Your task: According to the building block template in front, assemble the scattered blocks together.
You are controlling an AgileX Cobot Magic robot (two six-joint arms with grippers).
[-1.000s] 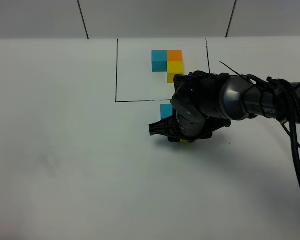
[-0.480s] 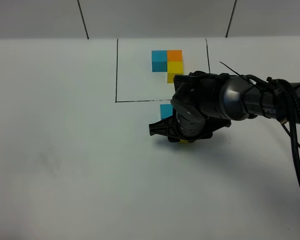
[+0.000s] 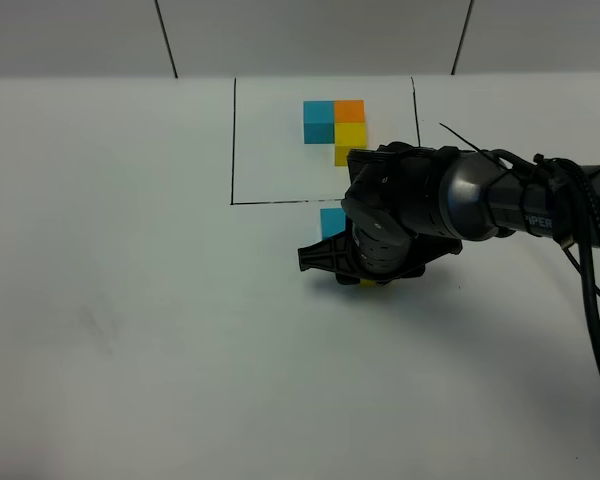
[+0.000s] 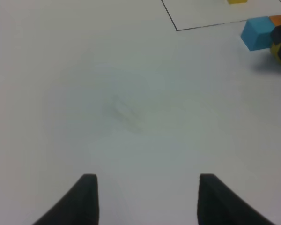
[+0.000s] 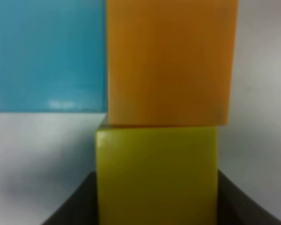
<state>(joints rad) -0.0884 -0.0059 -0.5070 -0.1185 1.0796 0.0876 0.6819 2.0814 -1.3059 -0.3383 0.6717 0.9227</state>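
Just below the black outline (image 3: pixel 232 140) on the white worktop (image 3: pixel 130 330), the right arm's end effector (image 3: pixel 365 268) sits low over the loose blocks, exactly where it was a second ago; nothing has shifted between the earlier pictures and this one. Inside the outline the template (image 3: pixel 336 122) lies as a tight group of blue, orange and yellow cubes. The loose blue block (image 3: pixel 331 221) rests just under the outline's lower line, partly hidden by the arm, and a sliver of the yellow block (image 3: pixel 367 283) peeks out beneath the end effector.

Seen from the right wrist, the yellow block (image 5: pixel 157 176) sits between the dark fingers (image 5: pixel 72 208), its sides against them, so the right end effector is closed on it. It touches the orange block (image 5: pixel 171 61), which in turn sits flush beside the blue block (image 5: pixel 47 54).

The left end effector (image 4: pixel 147 199) hovers over bare worktop well apart from the blocks, its fingers (image 4: pixel 84 197) spread wide and gripping nothing, unchanged too.
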